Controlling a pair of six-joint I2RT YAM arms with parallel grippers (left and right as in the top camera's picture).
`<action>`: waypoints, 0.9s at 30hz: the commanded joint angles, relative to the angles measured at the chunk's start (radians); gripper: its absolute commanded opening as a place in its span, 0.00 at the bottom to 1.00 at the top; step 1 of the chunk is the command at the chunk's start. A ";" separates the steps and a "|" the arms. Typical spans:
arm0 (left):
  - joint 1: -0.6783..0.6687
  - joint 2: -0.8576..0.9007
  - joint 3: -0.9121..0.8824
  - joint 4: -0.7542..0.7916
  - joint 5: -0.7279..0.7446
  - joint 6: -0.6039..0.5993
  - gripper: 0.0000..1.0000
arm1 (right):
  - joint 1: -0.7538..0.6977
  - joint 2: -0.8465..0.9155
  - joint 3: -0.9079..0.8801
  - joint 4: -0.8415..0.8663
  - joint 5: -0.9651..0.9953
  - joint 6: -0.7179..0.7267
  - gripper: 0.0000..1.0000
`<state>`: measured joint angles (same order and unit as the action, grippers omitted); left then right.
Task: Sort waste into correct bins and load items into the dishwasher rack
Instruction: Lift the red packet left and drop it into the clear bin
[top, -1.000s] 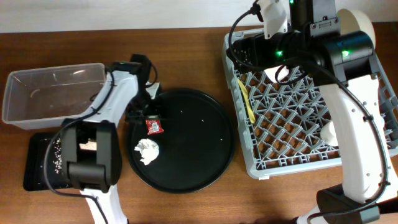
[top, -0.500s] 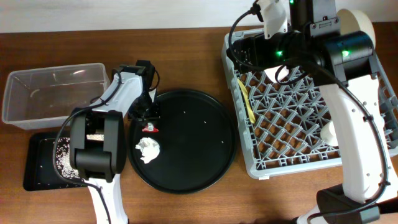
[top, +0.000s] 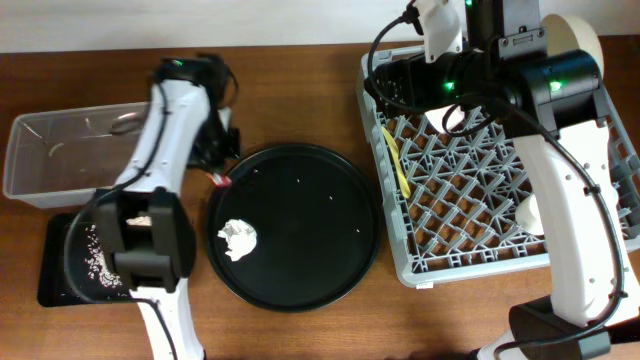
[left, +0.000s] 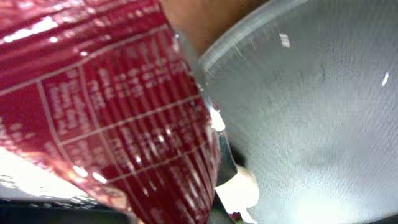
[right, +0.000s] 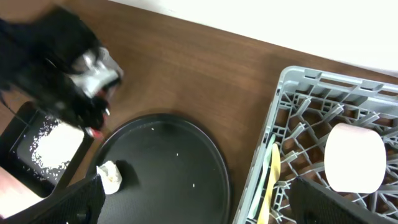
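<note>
Overhead I get bright, even light; my left wrist view is blurry, with glare on the red sauce packet (left: 106, 93).

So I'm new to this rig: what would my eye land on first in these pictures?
The red sauce packet, filling the left wrist view, pinched in the shut jaws of the left gripper by the upper-left rim of the round black tray. Next, the grey dishwasher rack on the right with a yellow utensil in it, and the white tissue wad on the tray.
</note>
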<state>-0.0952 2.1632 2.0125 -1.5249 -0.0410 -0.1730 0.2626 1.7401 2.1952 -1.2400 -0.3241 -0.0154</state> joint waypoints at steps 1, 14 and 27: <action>0.114 -0.056 0.114 0.026 -0.061 0.009 0.07 | 0.005 0.003 0.002 0.002 -0.013 -0.003 0.98; 0.354 -0.029 0.115 0.185 -0.007 0.003 0.99 | 0.005 0.003 0.002 0.002 -0.012 -0.003 0.98; 0.261 -0.097 0.146 -0.145 0.174 0.108 0.80 | 0.005 0.003 0.002 0.002 -0.012 -0.003 0.98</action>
<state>0.2359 2.1334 2.1368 -1.5929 0.1055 -0.1116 0.2626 1.7401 2.1952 -1.2404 -0.3241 -0.0151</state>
